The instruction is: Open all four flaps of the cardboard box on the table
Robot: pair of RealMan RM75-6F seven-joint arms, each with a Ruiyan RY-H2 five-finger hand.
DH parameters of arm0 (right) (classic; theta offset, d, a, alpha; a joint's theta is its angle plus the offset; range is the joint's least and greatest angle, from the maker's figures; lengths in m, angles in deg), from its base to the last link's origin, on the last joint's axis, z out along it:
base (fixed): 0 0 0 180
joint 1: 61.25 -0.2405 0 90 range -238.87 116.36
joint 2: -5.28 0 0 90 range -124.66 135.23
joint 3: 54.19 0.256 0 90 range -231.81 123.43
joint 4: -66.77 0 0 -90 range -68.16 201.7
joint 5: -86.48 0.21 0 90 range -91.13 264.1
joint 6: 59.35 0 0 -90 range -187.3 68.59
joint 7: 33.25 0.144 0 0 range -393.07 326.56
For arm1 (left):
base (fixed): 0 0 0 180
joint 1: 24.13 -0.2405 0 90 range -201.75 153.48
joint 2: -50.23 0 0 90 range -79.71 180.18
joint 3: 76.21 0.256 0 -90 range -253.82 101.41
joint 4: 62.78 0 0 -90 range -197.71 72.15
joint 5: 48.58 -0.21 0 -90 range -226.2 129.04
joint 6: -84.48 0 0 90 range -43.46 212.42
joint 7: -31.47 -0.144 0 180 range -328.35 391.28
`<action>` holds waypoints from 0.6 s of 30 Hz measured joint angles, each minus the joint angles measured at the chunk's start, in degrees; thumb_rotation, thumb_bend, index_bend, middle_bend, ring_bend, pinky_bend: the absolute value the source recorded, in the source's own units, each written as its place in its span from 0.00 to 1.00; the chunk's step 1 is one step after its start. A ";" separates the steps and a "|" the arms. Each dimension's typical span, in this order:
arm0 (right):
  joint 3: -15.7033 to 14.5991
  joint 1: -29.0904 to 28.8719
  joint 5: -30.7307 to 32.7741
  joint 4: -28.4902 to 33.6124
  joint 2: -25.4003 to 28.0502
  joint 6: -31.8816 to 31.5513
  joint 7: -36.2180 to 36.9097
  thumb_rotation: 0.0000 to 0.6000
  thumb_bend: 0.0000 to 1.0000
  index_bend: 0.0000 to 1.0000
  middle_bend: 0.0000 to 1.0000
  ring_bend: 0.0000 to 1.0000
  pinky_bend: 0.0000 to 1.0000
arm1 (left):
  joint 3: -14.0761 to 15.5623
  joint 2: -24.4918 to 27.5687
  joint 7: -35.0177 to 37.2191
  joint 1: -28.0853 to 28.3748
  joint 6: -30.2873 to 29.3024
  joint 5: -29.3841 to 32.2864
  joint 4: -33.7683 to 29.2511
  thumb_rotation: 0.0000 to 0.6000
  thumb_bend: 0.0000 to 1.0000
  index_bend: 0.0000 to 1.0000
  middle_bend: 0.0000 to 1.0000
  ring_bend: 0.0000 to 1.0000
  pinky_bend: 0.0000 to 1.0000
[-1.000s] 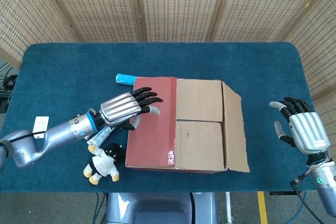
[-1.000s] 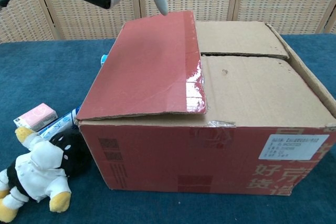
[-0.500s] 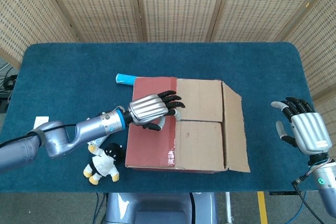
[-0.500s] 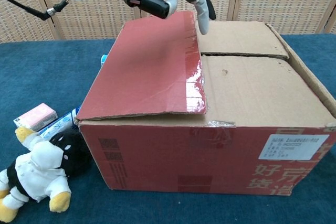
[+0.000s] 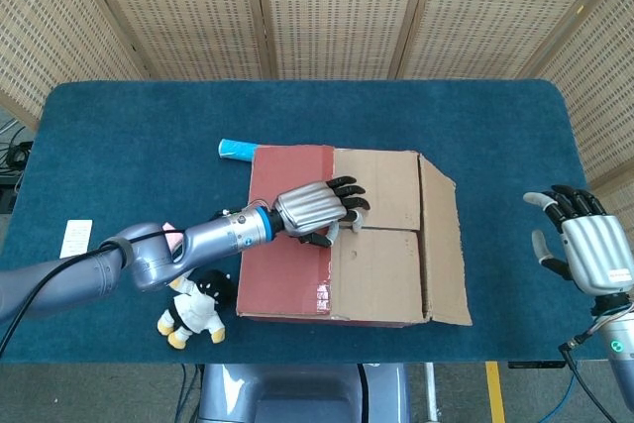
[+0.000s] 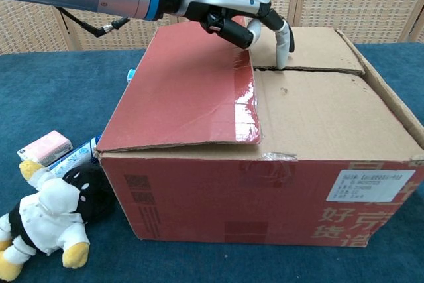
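Reaching over the cardboard box (image 5: 347,235) mid-table, your left hand (image 5: 319,211) is curling its fingers (image 6: 283,43) down at the seam between the inner flaps. Only the head view is showing your right hand (image 5: 584,250), fingers spread, far right.

Overhead and low front views share box (image 5: 352,235)

Left hand (image 5: 319,212) reaching far forward on an outstretched arm, palm down, fingers (image 6: 283,39) curled downward, holding nothing. Right hand (image 5: 584,245) level at the side, fingers spread, empty.
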State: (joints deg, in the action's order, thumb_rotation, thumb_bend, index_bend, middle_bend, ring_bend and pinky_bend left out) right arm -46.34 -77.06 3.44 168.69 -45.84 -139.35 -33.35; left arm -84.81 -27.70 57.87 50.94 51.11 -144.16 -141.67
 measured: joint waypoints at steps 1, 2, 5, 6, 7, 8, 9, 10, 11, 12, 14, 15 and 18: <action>0.04 0.10 0.02 -0.09 0.04 -0.04 0.18 1.00 0.57 0.25 0.31 0.19 0.19 | 0.15 -0.22 -0.12 0.20 -0.01 0.18 0.44 0.39 1.00 0.40 0.22 0.10 0.00; 0.09 0.15 0.03 -0.19 0.04 -0.07 0.31 1.00 0.57 0.25 0.31 0.19 0.19 | 0.39 -0.39 -0.19 0.41 -0.13 0.46 0.81 0.39 1.00 0.41 0.24 0.11 0.00; 0.28 0.19 -0.03 -0.46 -0.07 -0.07 0.55 1.00 0.57 0.25 0.31 0.19 0.19 | 0.77 0.05 -0.24 0.53 -0.75 0.70 0.67 0.39 1.00 0.43 0.28 0.13 0.00; 0.33 0.19 -0.07 -0.53 -0.14 -0.06 0.59 1.00 0.57 0.25 0.31 0.19 0.19 | 0.92 0.26 -0.29 0.57 -0.97 0.79 0.60 0.39 1.00 0.43 0.28 0.13 0.00; 0.39 0.19 -0.14 -0.58 -0.21 -0.04 0.61 1.00 0.57 0.25 0.31 0.19 0.19 | 1.04 0.41 -0.34 0.62 -1.12 0.86 0.53 0.38 1.00 0.43 0.29 0.13 0.00; 0.43 0.18 -0.19 -0.61 -0.26 -0.02 0.62 1.00 0.57 0.25 0.31 0.19 0.19 | 1.14 0.54 -0.39 0.65 -1.24 0.92 0.40 0.38 1.00 0.44 0.29 0.14 0.00; 0.47 0.17 -0.23 -0.65 -0.31 0.01 0.62 1.00 0.57 0.25 0.31 0.19 0.19 | 1.19 0.70 -0.43 0.64 -1.38 0.94 0.22 0.38 1.00 0.44 0.30 0.14 0.00; 0.51 0.16 -0.25 -0.70 -0.37 0.06 0.62 1.00 0.57 0.25 0.31 0.19 0.19 | 1.25 0.96 -0.48 0.63 -1.58 1.00 -0.03 0.38 1.00 0.44 0.30 0.14 0.00; 0.54 0.15 -0.26 -0.71 -0.40 0.11 0.60 1.00 0.57 0.25 0.31 0.19 0.19 | 1.33 1.30 -0.59 0.61 -1.83 1.16 -0.32 0.39 1.00 0.45 0.31 0.15 0.00; 0.59 0.15 -0.24 -0.74 -0.42 0.12 0.59 1.00 0.57 0.25 0.31 0.19 0.19 | 1.38 1.47 -0.71 0.58 -2.05 1.25 -0.48 0.39 1.00 0.45 0.32 0.16 0.00; 0.68 0.16 -0.19 -0.92 -0.52 0.08 0.38 1.00 0.57 0.25 0.31 0.19 0.19 | 1.53 1.68 -1.12 0.44 -2.70 1.37 -0.72 0.39 0.99 0.45 0.34 0.17 0.01; 0.75 0.17 -0.17 -1.07 -0.60 0.02 0.21 1.00 0.57 0.25 0.31 0.19 0.19 | 1.65 1.81 -1.33 0.38 -2.90 1.43 -0.86 0.39 0.99 0.45 0.35 0.18 0.01; 1.12 0.14 -0.05 -1.54 -0.95 -0.20 -0.13 1.00 0.57 0.25 0.31 0.19 0.19 | 1.99 2.59 -2.02 0.23 -3.17 1.45 -1.80 0.39 0.99 0.45 0.37 0.19 0.01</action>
State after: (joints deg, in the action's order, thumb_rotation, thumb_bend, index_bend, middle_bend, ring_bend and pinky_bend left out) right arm -45.22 -76.92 3.39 167.14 -46.79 -139.54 -33.47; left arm -82.83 -25.11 55.86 51.16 47.94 -142.71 -143.47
